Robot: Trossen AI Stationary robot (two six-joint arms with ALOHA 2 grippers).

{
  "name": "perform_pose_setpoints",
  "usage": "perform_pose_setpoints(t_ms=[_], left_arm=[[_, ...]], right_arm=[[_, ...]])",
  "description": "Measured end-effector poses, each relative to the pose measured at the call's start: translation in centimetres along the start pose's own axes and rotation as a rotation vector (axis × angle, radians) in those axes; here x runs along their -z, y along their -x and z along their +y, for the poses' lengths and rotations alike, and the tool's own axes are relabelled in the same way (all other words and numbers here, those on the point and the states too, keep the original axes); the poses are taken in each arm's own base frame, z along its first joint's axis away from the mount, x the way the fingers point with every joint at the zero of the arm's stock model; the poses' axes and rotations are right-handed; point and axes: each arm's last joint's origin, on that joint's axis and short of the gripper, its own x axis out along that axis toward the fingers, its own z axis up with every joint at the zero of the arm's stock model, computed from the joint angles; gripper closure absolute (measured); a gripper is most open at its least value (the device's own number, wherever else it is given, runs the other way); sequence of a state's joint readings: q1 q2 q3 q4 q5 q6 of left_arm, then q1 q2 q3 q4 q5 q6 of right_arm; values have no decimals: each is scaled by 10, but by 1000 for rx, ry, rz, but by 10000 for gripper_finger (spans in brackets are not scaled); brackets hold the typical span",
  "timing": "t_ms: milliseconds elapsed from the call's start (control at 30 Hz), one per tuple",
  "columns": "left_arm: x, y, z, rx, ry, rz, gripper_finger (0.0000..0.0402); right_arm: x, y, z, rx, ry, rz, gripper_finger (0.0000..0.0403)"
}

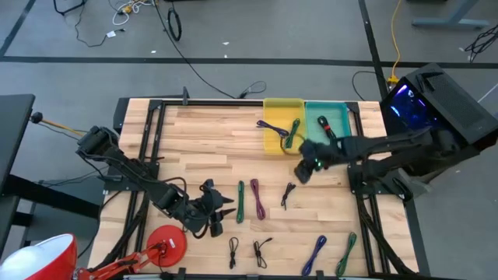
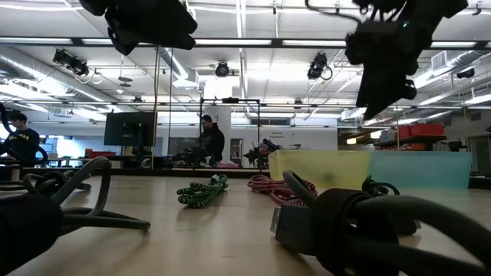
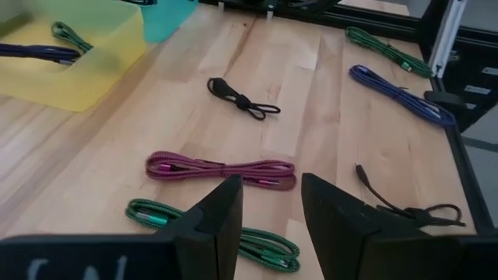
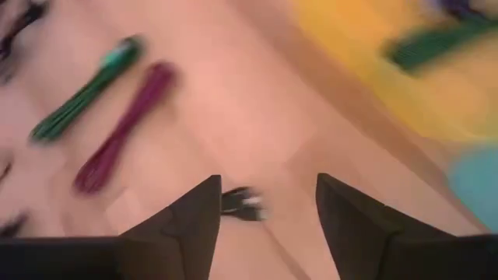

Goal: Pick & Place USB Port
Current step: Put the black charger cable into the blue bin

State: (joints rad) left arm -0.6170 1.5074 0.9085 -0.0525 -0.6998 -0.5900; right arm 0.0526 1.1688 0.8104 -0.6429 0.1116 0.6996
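Several bundled USB cables lie flat on the wooden worktop [image 1: 202,132]. A green cable [image 1: 240,201] and a magenta cable [image 1: 257,198] lie side by side near the centre, with a black cable [image 1: 287,193] just beside them. Two black cables [image 1: 233,250], a blue cable [image 1: 314,254] and a green cable [image 1: 347,253] lie along the near edge. The yellow bin [image 1: 282,105] holds a green cable [image 1: 293,132] and a purple cable [image 1: 272,127]; the teal bin [image 1: 342,117] holds one cable [image 1: 327,127]

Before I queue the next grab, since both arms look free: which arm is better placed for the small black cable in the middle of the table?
Right. Its open pincer hangs just beside the black cable, near the yellow bin. The left pincer, also open, sits farther off, by the green cable.
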Motion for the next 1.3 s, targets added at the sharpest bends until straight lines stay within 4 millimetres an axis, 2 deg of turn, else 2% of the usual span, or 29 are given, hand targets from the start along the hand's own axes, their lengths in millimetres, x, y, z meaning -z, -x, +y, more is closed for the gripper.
perform_pose_setpoints(t_ms=[200, 367, 500, 867, 1067, 1300], left_arm=[[1, 1, -2, 32, -1, 18, 264], [3, 3, -4, 43, 20, 22, 264], [3, 3, -5, 42, 20, 19, 264], [2, 3, -4, 30, 20, 12, 264], [2, 3, -3, 17, 4, 4, 264], [2, 3, -3, 16, -7, 4, 264]], right_arm=[[19, -7, 53, -237, 316, -66, 210], [45, -27, 73, -265, 587, 27, 223], [55, -39, 76, -229, 840, 50, 236], [60, -63, 80, -146, 1145, 80, 259], [56, -66, 79, -56, 1193, 35, 259], [49, -69, 68, -24, 1184, 92, 246]])
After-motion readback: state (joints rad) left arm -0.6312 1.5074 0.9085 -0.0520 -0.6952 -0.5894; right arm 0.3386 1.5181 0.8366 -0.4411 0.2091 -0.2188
